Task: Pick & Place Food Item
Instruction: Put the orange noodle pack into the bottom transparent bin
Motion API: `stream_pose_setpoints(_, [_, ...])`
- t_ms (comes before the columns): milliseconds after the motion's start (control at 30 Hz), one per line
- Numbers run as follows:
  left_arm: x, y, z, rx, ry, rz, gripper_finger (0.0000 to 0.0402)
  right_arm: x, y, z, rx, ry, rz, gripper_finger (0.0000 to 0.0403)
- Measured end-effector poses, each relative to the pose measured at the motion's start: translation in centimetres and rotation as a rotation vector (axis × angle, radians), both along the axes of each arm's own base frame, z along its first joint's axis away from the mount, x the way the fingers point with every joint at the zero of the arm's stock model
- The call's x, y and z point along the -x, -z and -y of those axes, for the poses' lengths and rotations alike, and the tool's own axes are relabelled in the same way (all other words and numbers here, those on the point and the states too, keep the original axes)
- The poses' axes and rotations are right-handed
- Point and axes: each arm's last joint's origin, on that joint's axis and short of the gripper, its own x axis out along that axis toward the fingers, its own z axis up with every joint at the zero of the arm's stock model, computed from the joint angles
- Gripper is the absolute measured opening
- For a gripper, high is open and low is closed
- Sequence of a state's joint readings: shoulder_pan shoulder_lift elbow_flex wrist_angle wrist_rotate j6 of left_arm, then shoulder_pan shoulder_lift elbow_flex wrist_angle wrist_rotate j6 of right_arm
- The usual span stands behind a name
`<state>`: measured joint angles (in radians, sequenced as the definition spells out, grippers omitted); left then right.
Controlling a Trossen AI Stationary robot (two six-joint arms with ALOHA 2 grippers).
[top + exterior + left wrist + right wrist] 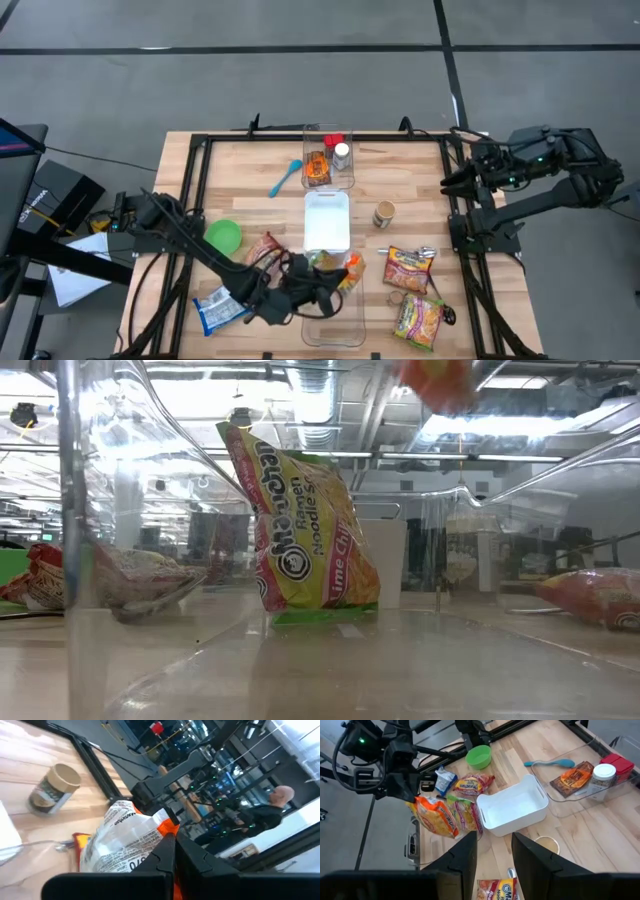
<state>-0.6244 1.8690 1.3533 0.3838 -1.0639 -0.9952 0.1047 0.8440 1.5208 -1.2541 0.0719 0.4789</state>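
Pinching an orange ramen packet [436,817] between pressed-together fingers, the left gripper [335,283] is holding it aloft over the clear bin [335,330] where a lime ramen pack [305,520] is already standing, leaving the drop pending while the right gripper [452,181], part-spread and empty, is waiting by the table's edge.

Green bowl [224,236], blue spoon [284,179], white tub [327,221], small jar [385,214], wooden table [400,175]

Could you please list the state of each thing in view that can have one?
Left gripper: shut on orange noodle packet, lifted.
Right gripper: fingers apart, empty, at table's edge.
White rectangular bin: upright, empty.
Yellow ramen packet: standing inside clear plastic bin.
Small tan-lidded jar: upright, closed.
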Motion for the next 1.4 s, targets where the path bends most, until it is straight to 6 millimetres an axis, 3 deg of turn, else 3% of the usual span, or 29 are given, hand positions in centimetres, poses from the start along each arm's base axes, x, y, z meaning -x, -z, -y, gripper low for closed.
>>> stream_pose_setpoints(833, [1.0, 3.9, -0.3, 0.096, -0.051, -0.135, 0.0000, 0.1, 0.2, 0.0, 0.012, 0.002, -0.020, 0.0116])
stream_pose_setpoints(1133, [0.1, 7.3, 0.3, 0.086, -0.067, -0.162, 0.0000, 0.2, 0.2, 0.0, 0.013, 0.002, -0.021, 0.0116])
stream_pose_setpoints(1400, [0.0, 8.5, 0.7, 0.060, -0.079, -0.177, 0.0000, 0.2, 0.3, 0.0, 0.014, 0.002, -0.031, 0.0116])
